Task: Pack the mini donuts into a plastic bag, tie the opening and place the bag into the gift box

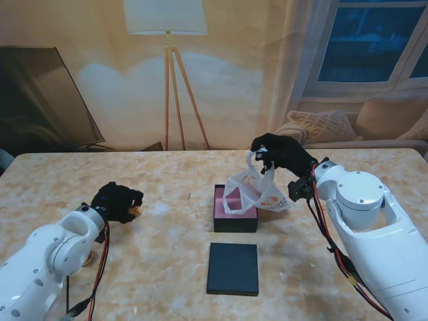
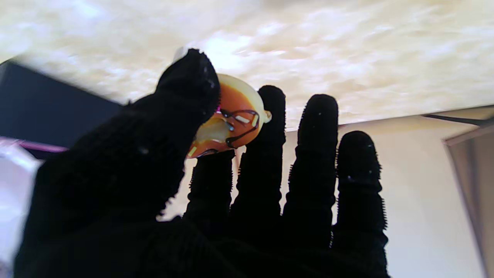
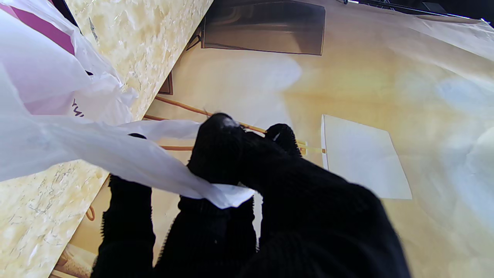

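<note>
**1 donut in hand, 1 bag held over the box**

On the table (image 1: 167,267) I count 2 mini donuts (image 2: 231,116), 1 plastic bag (image 1: 257,190), 1 gift box (image 1: 235,208) and 1 lid (image 1: 233,269).

The left hand (image 1: 119,200), gloved in black knit, moves low at the left side with thumb and fingers pinched on a mini donut, a round piece with orange glaze, a pale rim and dark squiggled icing.

The right hand (image 1: 281,152) is clamped on a handle of the plastic bag, holding it up above the right edge of the gift box. The bag is thin, white and crinkled, with an orange print on its side; its lettering is too small to read.

The gift box is square, dark outside and pink inside. The lid, a flat dark square, lies nearer to me, apart from it. The table is beige marble-patterned.
</note>
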